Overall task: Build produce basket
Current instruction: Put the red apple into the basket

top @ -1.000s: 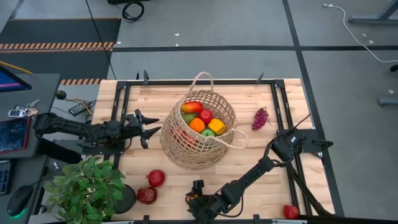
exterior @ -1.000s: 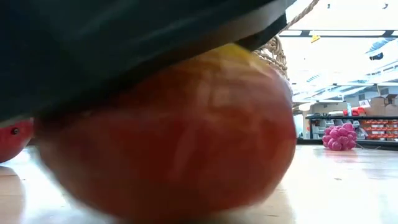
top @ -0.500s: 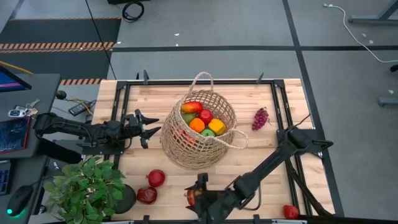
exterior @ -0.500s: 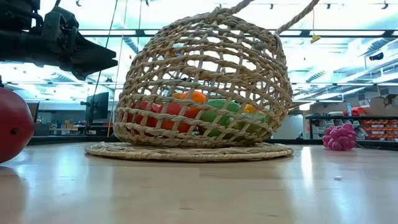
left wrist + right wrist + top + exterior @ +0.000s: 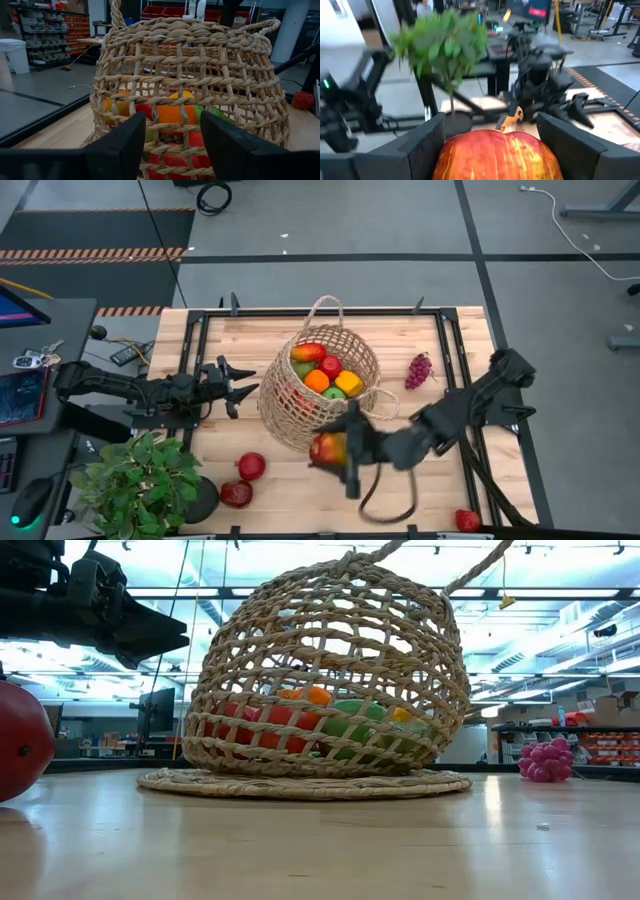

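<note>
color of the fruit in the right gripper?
Red-orange streaked with yellow. The fruit shows best in the right wrist view, held in the right gripper.

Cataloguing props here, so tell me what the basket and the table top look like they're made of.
Basket: woven wicker or straw-like fibre, matt tan, with twisted strands and open gaps showing the fruit inside. Table top: light wood planks, probably sealed, since the low view shows a soft sheen and reflections.

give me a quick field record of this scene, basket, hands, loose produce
basket: wicker basket mid-table, partly filled with produce
right hand: right hand shut on a red-yellow fruit, lifted beside the basket's near side
left hand: left hand open, beside the basket, holding nothing
loose produce: grape bunch to the basket's right; two red fruits near the potted plant; another red fruit at the near right corner
</note>
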